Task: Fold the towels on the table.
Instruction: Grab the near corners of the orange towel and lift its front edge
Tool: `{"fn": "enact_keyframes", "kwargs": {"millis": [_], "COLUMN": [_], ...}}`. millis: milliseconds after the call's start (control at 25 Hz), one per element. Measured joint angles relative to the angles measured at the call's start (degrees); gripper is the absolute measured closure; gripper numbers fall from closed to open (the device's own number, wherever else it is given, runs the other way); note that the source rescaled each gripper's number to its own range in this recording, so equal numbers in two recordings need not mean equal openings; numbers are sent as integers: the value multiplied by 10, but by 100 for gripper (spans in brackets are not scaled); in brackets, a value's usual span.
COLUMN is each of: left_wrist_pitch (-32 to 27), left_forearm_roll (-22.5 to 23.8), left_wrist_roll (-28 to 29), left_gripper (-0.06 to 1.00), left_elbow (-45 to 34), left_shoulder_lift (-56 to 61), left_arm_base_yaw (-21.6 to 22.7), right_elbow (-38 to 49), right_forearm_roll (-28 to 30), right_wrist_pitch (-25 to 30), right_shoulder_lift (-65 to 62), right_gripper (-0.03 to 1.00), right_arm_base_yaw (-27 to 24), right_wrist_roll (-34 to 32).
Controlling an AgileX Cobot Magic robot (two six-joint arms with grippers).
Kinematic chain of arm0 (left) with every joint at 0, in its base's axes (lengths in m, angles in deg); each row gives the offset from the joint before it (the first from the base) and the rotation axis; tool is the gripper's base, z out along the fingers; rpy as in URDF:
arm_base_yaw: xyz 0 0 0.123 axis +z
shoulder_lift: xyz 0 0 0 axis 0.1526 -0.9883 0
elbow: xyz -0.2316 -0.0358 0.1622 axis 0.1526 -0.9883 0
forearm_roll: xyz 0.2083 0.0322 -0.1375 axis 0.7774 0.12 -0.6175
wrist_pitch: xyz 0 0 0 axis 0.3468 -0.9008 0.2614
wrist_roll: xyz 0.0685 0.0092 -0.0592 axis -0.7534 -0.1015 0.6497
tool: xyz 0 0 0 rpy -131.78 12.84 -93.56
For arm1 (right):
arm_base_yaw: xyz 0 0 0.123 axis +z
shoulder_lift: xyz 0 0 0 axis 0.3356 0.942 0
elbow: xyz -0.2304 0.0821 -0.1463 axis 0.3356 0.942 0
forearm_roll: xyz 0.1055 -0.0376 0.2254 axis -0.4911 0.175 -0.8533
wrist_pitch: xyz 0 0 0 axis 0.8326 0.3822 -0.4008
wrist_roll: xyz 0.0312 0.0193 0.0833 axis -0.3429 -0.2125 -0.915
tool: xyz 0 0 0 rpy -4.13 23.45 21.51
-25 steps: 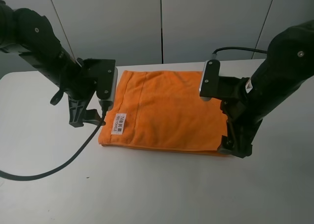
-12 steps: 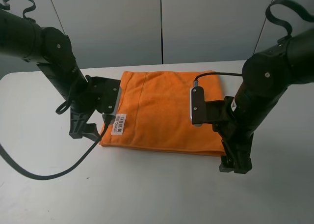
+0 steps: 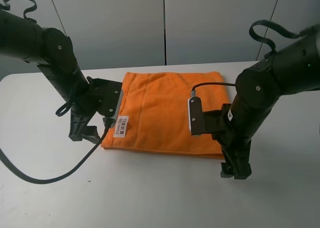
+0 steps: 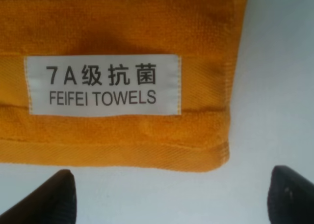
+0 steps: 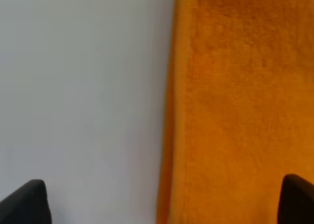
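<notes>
The orange towel (image 3: 165,113) lies folded flat on the white table (image 3: 160,198), its white label (image 3: 121,126) at the front left corner. My left gripper (image 3: 82,133) hangs low just off that corner, pointing down. In the left wrist view the towel (image 4: 147,22) and its label (image 4: 103,85) fill the upper left of the frame, and my left gripper (image 4: 169,204) is open and empty over bare table. My right gripper (image 3: 235,170) sits at the towel's front right corner. In the right wrist view it (image 5: 162,209) is open and empty, straddling the towel's edge (image 5: 235,101).
A black cable (image 3: 50,175) from the left arm loops over the table at the front left. A cable (image 3: 212,84) from the right wrist camera arcs over the towel. Grey wall panels (image 3: 165,23) stand behind the table's far edge.
My right arm has moved down, its gripper staying at the towel's front right corner. My left arm shifted slightly, then held still.
</notes>
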Motion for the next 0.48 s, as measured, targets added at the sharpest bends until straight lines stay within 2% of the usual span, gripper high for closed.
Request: {"fn": "enact_keyframes", "kwargs": {"millis": [280, 480], "left_wrist_pitch": [0, 0], "left_forearm_roll": [0, 0], "left_wrist_roll": [-11, -13], "left_gripper": [-5, -5], "left_elbow": [0, 0], "left_shoulder_lift": [0, 0], "left_arm_base_yaw": [0, 0], "right_elbow": [-1, -5], "right_forearm_roll": [5, 42], "right_wrist_pitch": [-2, -1], "right_shoulder_lift": [26, 42], "right_gripper": [-3, -3], "right_arm_base_yaw": [0, 0], "right_wrist_roll": [-3, -20]}}
